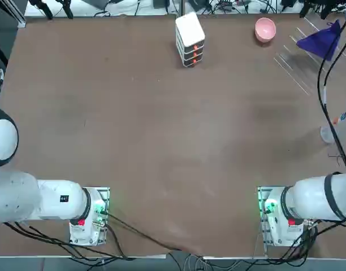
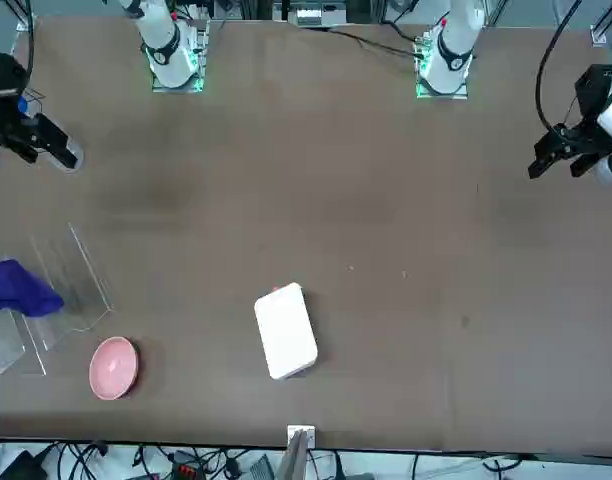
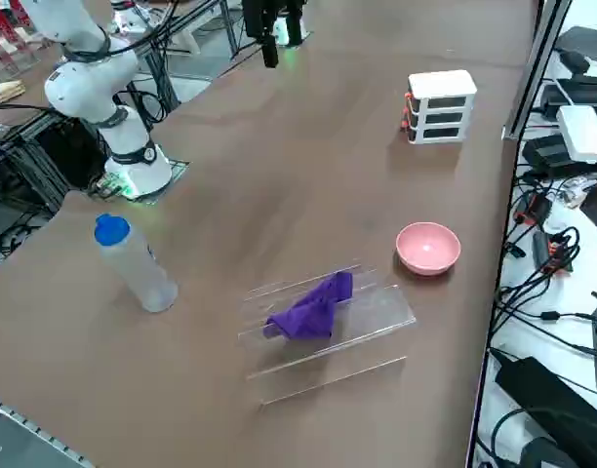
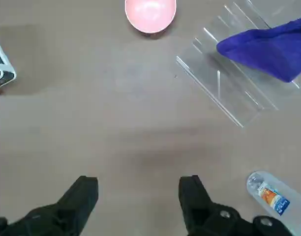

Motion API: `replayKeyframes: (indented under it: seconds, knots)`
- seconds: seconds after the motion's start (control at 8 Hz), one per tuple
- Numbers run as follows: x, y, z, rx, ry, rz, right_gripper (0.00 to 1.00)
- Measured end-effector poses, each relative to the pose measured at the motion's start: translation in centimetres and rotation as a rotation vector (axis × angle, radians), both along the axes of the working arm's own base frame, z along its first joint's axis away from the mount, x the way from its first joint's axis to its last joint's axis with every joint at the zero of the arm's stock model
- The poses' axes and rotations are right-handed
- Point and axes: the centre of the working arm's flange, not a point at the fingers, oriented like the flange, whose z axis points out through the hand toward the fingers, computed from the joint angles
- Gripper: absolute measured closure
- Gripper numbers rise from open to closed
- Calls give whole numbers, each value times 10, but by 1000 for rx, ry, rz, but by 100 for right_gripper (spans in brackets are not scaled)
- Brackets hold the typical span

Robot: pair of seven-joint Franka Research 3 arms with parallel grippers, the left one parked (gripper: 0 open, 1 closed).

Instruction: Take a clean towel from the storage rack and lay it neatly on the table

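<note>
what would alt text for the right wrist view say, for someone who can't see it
The right end effector hangs open and empty over the brown tabletop. A purple cloth lies draped on a clear rack, near a pink bowl, a labelled clear bottle and part of a white drawer unit.

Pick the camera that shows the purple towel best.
Right side view: it shows the whole towel over the clear rack. Top view: black cables cross in front of it. Front view: cut off at the edge. Right wrist view: large but cropped, with the open right pincer above the table, away from it.
</note>
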Motion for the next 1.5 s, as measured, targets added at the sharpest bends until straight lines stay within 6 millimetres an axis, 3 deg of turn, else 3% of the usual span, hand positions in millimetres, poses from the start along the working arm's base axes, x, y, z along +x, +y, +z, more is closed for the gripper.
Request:
replayKeyframes:
  seconds: [0.75,1.12,1.5]
  knots:
    - [7,1,-15,0,33,4,0]
    - [2,5,-24,0,104,16,0]
    - [9,7,-41,-10,146,22,0]
